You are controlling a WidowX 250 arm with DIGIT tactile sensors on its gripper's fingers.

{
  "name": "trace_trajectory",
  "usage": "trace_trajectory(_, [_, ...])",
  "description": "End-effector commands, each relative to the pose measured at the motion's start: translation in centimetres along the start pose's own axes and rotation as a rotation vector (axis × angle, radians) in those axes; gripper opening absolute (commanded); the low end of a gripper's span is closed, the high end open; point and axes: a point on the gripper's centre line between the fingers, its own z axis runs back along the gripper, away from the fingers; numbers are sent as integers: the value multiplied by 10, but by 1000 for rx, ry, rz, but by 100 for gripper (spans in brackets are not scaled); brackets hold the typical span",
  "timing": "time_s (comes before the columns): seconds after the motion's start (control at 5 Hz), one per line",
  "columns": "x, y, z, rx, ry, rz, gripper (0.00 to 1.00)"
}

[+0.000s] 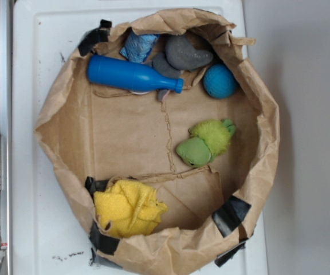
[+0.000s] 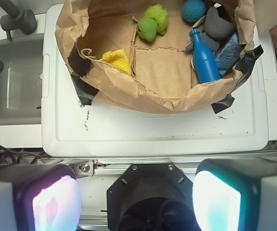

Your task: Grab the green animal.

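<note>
The green animal (image 1: 206, 143) is a small plush with a fuzzy lime body and a smooth olive head. It lies on the floor of a rolled-down brown paper bag (image 1: 125, 137), right of centre. In the wrist view the green animal (image 2: 152, 24) shows at the top, far from my gripper (image 2: 136, 199). My gripper is open, with its two pale pads (image 2: 52, 202) wide apart and nothing between them. It hangs above the robot's black base, outside the bag. My gripper does not show in the exterior view.
Sharing the bag are a blue bottle (image 1: 130, 74), a blue ball (image 1: 219, 81), a grey plush (image 1: 187, 54), a blue rag (image 1: 139, 47) and a yellow cloth (image 1: 129, 207). The bag stands on a white board (image 2: 153, 130). A grey sink (image 2: 8, 86) lies beside it.
</note>
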Motion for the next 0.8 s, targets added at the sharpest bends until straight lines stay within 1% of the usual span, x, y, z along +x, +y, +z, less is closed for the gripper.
trace_trajectory(0.0, [0, 0, 0, 0, 0, 0, 100])
trace_trajectory(0.2, [49, -14, -4, 2, -23, 112, 100])
trace_trajectory(0.4, [96, -11, -9, 9, -31, 228, 100])
trace_trajectory(0.6, [129, 4, -25, 16, -17, 381, 100])
